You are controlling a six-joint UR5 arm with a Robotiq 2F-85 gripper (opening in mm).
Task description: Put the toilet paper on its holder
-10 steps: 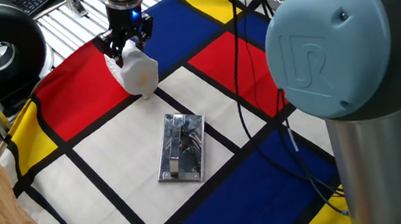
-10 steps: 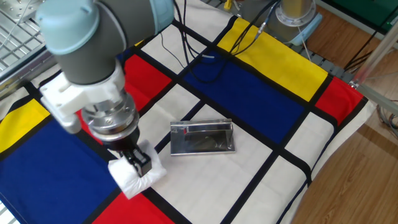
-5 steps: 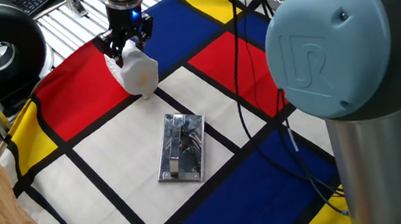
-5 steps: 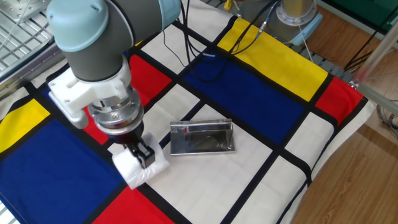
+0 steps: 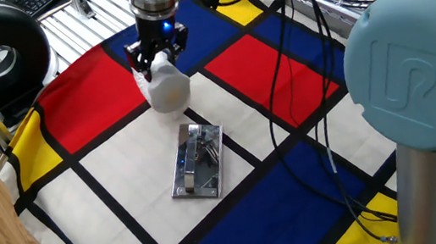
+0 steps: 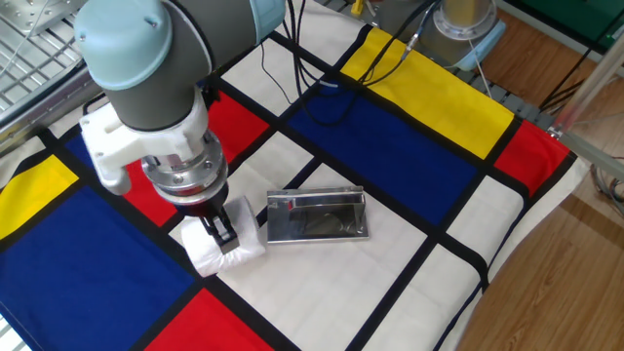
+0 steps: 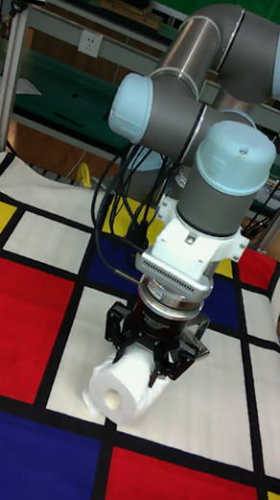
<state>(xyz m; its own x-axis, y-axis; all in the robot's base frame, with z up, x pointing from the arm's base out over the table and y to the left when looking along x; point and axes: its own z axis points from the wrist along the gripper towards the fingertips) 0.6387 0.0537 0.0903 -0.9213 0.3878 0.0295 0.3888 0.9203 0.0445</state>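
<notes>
In one fixed view, the tool points down with its black fingers clamped on the toilet paper, which hangs over a white square of the checked cloth on the worktop. The holder lies flat just in front of the roll, its long axis running toward the camera.

In the other fixed view, the roll sits under the tool, just beside the holder's short left end; whether they touch I cannot tell. The holder's length runs left to right.

In the tall fixed view, the roll lies on its side in the tool, core hole facing the camera, so its axis is roughly horizontal.
</notes>
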